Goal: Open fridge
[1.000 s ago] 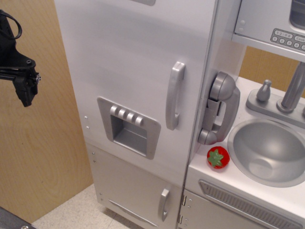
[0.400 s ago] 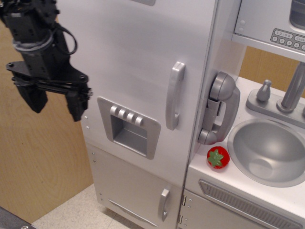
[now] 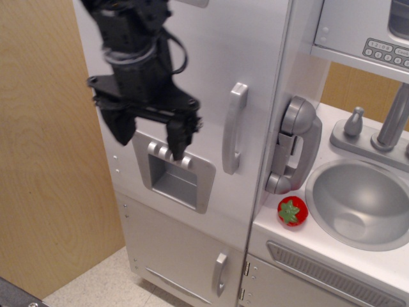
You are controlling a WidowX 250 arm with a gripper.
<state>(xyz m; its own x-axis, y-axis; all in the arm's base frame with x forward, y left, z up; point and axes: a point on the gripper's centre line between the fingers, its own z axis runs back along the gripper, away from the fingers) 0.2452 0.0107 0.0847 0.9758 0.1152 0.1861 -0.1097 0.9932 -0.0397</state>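
Observation:
The fridge (image 3: pixel 192 64) is a tall silver-white toy unit with its big door closed. Its vertical grey handle (image 3: pixel 234 128) is at the door's right edge. A recessed grey dispenser panel (image 3: pixel 177 178) sits lower left on the door. My black gripper (image 3: pixel 148 135) hangs open in front of the door, just above the dispenser panel and to the left of the handle. Its two fingers point down and are apart, with nothing between them.
A smaller lower door with a short handle (image 3: pixel 220 274) is below. To the right are a grey toy phone (image 3: pixel 294 144), a red strawberry (image 3: pixel 292 212), a sink (image 3: pixel 361 201) with a faucet (image 3: pixel 390 121), and a microwave (image 3: pixel 367 29). A wooden wall (image 3: pixel 45 160) is on the left.
The gripper has moved right from the left edge of the view, across the wooden wall, to in front of the fridge door above the dispenser. The fridge door stays closed.

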